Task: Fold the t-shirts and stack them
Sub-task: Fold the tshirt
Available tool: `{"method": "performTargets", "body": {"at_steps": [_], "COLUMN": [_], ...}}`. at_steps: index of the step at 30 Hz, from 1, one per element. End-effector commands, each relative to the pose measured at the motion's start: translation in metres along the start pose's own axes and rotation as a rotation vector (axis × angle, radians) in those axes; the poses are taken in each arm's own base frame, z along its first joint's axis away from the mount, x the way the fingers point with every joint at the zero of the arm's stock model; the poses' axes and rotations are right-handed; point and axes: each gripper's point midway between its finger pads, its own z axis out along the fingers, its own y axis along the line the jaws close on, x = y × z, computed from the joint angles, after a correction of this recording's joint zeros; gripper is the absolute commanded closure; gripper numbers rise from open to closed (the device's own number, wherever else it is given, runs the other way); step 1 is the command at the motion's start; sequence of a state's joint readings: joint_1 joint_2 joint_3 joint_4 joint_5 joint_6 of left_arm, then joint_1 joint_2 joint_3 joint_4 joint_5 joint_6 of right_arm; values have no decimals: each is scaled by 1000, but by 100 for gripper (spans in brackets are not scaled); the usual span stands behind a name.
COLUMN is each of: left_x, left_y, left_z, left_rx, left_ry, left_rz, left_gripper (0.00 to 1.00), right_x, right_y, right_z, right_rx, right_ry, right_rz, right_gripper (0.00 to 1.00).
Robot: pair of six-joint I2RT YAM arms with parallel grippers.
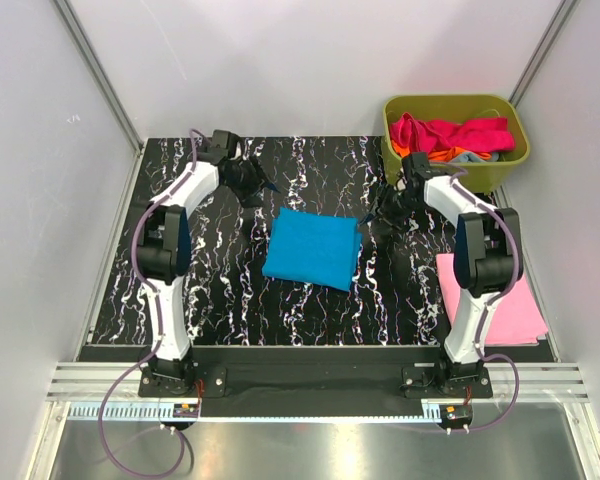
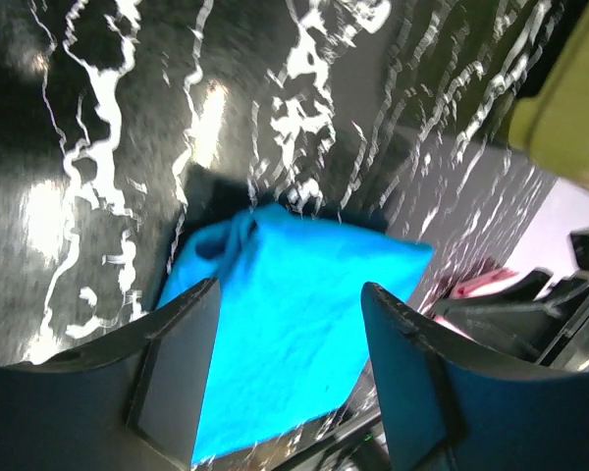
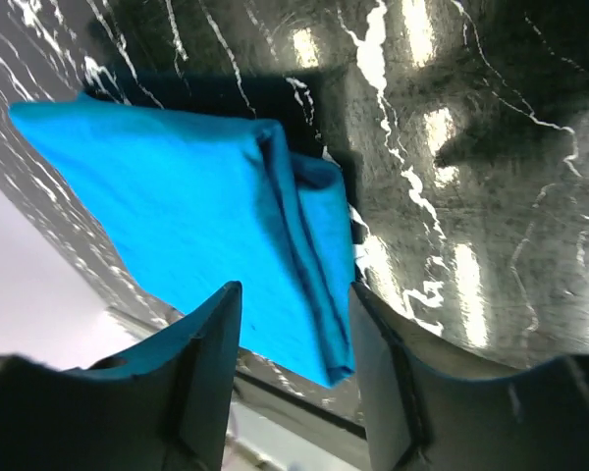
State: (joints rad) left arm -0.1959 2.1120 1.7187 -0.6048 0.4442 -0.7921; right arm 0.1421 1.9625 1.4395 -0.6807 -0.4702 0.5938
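A: Near right corner of the table (image 1: pixel 230 290), what's there?
B: One pink shirt (image 1: pixel 520 308), lying flat as a rectangle. The right arm (image 1: pixel 480 270) stands in front of its left part in the overhead view.
A: Middle?
B: The blue shirt (image 1: pixel 312 248), folded into a squarish pad and slightly skewed. Layered edges show along its right side. It is well apart from the pink one.
A: State of the left gripper (image 2: pixel 289 294)?
B: Released. Fingers are spread with nothing between them. It sits near the blue shirt's far left corner, and the cloth shows through the gap in the wrist view.
A: And the right gripper (image 3: pixel 294 289)?
B: Also released and empty. It is near the far right corner of the same shirt.
A: Far end?
B: An olive-green tub (image 1: pixel 455 104) at the far right corner. It holds a loose heap: a magenta shirt (image 1: pixel 410 130) and a red shirt (image 1: pixel 477 130) on top, with an orange shirt (image 1: pixel 438 154) and a grey-blue shirt (image 1: pixel 468 157) peeking out at the near side.
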Motion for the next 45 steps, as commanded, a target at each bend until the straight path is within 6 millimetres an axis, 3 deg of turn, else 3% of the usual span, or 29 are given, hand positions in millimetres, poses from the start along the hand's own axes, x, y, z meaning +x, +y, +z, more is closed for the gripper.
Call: {"method": "performTargets", "body": {"at_steps": [1,2,5,6,8,9,11,14,17,21,24,26,30,34,39,43,45], "left_x": [1,5,31,51,68,83,97,116,128,142,151,153,153,158,171,174,175], "left_y": [-30,-36,-40,-35,-48,-40,-46,-31,-12,27,48,48,20,-5,-2,22,40], "left_z": [-51,-62,-64,-57,-54,-47,-40,-30,-25,-18,-12,-18,-47,-66,-50,-27,-18], "left_rx": [40,53,97,113,174,182,225,215,189,106,54,49,119,173,172,125,74], "left_ry": [-80,-96,-49,6,9,55,66,102,113,131,164,167,111,87,122,139,140], "left_rz": [152,178,202,198,219,203,202,195,200,208,248,267,306,278,252,232,228], "left_gripper": [37,41,49,57,62,66,69,72,74,75,74,75,71,69,70,71,71], "right_x": [-8,-6,15,20,33,37,49,73,87,104,101,102,105,108,130,143,148], "right_y": [23,27,54,60,81,86,104,115,98,41,17,12,28,43,68,79,71], "right_z": [-44,-45,-42,-37,-27,-18,-8,5,14,33,27,19,-13,-29,-6,20,35], "right_rx": [-40,-55,-192,-228,-326,-350,-422,-482,-488,-408,-383,-374,-386,-410,-409,-417,-400], "right_ry": [-113,-113,-54,-32,22,48,87,161,194,249,222,210,174,163,246,291,326], "right_rz": [-193,-205,-215,-216,-199,-187,-185,-211,-179,-88,-48,-39,-113,-118,-162,-180,-167], "right_gripper": [44,44,44,44,47,51,57,65,77,83,83,83,82,80,74,72,71]}}
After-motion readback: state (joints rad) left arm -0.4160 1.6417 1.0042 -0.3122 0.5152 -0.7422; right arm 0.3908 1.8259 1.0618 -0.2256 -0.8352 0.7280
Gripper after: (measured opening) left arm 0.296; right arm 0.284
